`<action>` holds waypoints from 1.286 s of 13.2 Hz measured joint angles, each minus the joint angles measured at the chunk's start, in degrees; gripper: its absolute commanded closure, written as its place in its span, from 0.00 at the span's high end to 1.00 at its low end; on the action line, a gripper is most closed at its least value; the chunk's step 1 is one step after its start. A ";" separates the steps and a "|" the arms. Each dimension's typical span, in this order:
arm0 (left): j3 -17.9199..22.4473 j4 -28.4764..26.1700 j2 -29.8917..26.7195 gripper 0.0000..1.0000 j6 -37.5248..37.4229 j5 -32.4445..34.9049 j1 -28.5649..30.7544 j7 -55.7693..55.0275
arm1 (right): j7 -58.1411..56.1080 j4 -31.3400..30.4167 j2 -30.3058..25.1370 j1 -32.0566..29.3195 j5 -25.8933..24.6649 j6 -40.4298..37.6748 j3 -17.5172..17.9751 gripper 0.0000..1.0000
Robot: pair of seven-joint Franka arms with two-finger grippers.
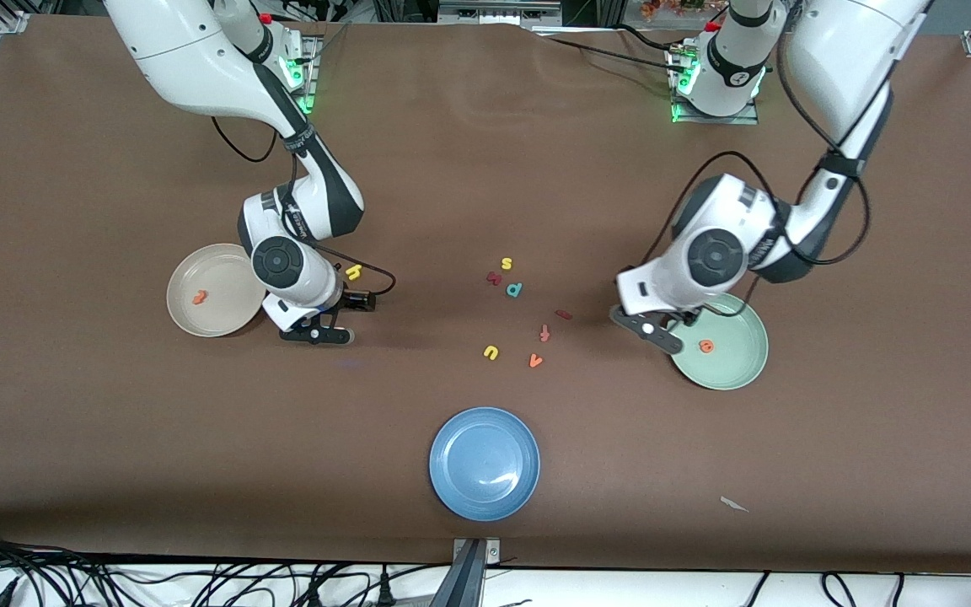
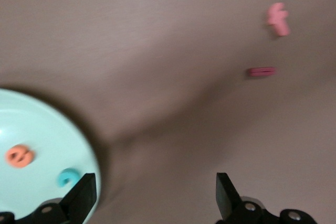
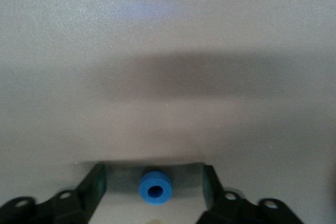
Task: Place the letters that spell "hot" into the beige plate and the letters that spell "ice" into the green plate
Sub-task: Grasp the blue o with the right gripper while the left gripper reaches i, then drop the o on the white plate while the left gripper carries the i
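Observation:
My right gripper (image 1: 317, 334) is low at the table beside the beige plate (image 1: 224, 324), on the side toward the left arm's end. It stands open (image 3: 155, 183) around the blue "o" (image 3: 156, 191), with a gap on each side. The orange "t" (image 1: 199, 296) lies in the beige plate. The yellow "h" (image 1: 354, 271) lies on the table by the right wrist. My left gripper (image 1: 656, 331) is open and empty (image 2: 156, 196) over the table at the green plate's (image 1: 747, 362) rim. In that plate lie the orange "e" (image 2: 20, 156) and teal "c" (image 2: 68, 177). The dark red "i" (image 1: 564, 314) lies on the table.
Loose letters lie mid-table: yellow "s" (image 1: 506, 265), a dark red one (image 1: 494, 277), teal "p" (image 1: 514, 290), orange-red "f" (image 1: 544, 333), yellow "u" (image 1: 490, 352), orange "v" (image 1: 535, 361). A blue plate (image 1: 452, 493) sits nearest the front camera. A paper scrap (image 1: 734, 504) lies near the front edge.

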 measured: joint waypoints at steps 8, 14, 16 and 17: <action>0.02 7.04 8.03 1.00 1.58 8.50 -9.87 6.05 | -1.06 0.04 -0.33 0.24 0.00 0.00 0.14 0.30; 0.07 7.18 10.71 1.00 6.46 13.20 -11.35 18.20 | -1.07 0.07 -0.41 0.25 0.01 -0.06 0.15 0.10; 0.09 7.19 11.86 1.00 9.02 13.33 -11.49 23.94 | -1.07 0.07 -0.43 0.25 0.01 -0.06 0.14 0.10; 0.16 7.20 12.44 1.00 10.09 13.34 -11.49 27.09 | -1.07 0.07 -0.48 0.25 0.00 -0.19 0.05 0.09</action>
